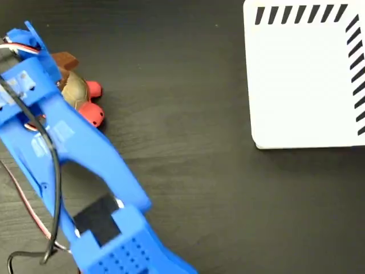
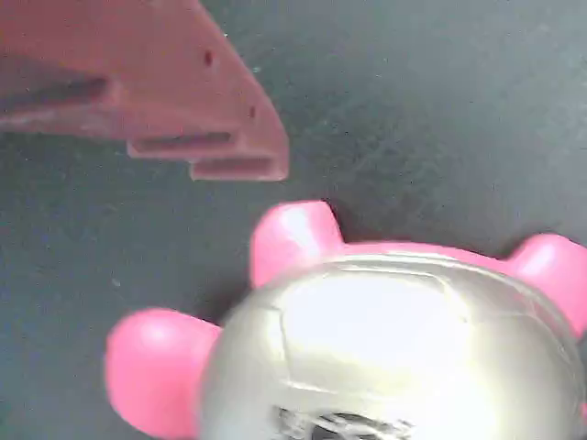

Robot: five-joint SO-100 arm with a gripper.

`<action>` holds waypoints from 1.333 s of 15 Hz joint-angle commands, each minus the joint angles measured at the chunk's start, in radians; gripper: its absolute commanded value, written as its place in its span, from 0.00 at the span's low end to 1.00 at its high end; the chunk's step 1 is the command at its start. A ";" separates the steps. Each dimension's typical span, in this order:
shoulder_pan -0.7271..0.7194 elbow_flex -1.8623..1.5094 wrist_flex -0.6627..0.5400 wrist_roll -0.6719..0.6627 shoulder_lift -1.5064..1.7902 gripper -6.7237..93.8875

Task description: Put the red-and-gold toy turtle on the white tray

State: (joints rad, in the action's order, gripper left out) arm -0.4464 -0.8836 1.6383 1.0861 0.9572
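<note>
While the turtle sits on the bench, nothing of the placing is done yet

I see the red-and-gold toy turtle (image 1: 80, 97) at the fixed view's left, under my claw (image 1: 60, 71), with the white tray (image 1: 302, 85) bare and well apart at upper right. One finger (image 2: 165, 101) shows beside the shell; whether the claw is gripping, I cannot tell

The only furniture visible is a dark table (image 1: 188, 142) with a fine wood grain that runs across the fixed view. Its surface is matte black-brown and spreads on all sides under the end effector. The light is even, with soft shadows only.
</note>
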 commanded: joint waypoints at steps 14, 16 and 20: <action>0.000 0.179 0.012 0.014 -0.143 0.71; 0.000 0.176 0.011 0.014 -0.164 0.71; 0.015 0.183 -0.002 0.011 -0.196 0.71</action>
State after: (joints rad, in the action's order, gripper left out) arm -0.4295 -0.7440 1.6337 1.0937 0.7256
